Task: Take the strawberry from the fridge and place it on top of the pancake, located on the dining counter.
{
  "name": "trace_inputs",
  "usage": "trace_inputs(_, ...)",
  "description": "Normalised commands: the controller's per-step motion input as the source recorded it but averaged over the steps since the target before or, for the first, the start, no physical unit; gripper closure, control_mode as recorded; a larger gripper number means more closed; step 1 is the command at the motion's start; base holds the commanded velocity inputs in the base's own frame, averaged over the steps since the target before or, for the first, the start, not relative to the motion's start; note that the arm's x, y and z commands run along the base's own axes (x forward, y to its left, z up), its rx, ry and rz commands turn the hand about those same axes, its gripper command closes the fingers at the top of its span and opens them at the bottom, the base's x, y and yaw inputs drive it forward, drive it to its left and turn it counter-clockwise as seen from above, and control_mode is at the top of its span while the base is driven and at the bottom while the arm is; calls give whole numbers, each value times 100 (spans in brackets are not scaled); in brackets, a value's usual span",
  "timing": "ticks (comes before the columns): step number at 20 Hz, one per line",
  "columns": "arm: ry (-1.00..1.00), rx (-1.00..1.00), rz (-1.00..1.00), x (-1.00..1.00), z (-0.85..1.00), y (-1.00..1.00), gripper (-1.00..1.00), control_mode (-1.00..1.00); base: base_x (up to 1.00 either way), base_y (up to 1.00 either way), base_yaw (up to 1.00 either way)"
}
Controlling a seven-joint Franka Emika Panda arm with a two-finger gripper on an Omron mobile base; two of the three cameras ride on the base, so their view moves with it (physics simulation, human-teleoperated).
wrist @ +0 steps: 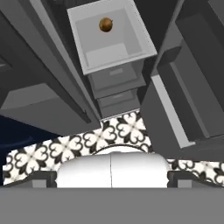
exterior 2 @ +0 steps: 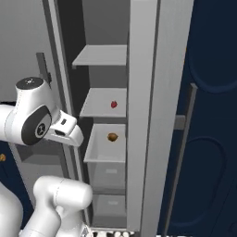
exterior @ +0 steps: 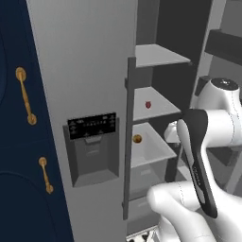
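Observation:
The grey fridge (exterior: pixel 85 71) stands with its right door swung open, and its shelves show. The strawberry (exterior: pixel 148 104) (exterior 2: pixel 114 104), tiny and red, lies on the middle shelf (exterior 2: pixel 99 104). My gripper (exterior 2: pixel 76 138) hangs in front of the open compartment, below and nearer than the strawberry, pointing down at the floor. In the hand view its fingertips (wrist: pixel 41 178) stand far apart with nothing between them, so it is open. The pancake and the dining counter are out of view.
An orange-brown ball (exterior: pixel 137 139) (wrist: pixel 105 24) sits in the white bin (wrist: pixel 131 43) one level under the strawberry's shelf. Drawers lie below it, over a patterned tile floor (wrist: pixel 118 129). Navy cabinets (exterior: pixel 14 156) with gold handles (exterior: pixel 26 97) flank the fridge.

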Motion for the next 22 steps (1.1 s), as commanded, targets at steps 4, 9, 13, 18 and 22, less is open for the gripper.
trace_inputs(4,0,0,0,0,0,0,-100,100,45,0,4)
trace_inputs(9,0,0,0,0,0,0,-100,100,19,-4,5)
trace_inputs(13,0,0,0,0,0,0,-100,100,11,-25,1)
trace_inputs(18,0,0,0,0,0,0,-100,100,11,-30,0)
trace_inputs(22,0,0,0,0,0,0,-100,100,11,-38,0)
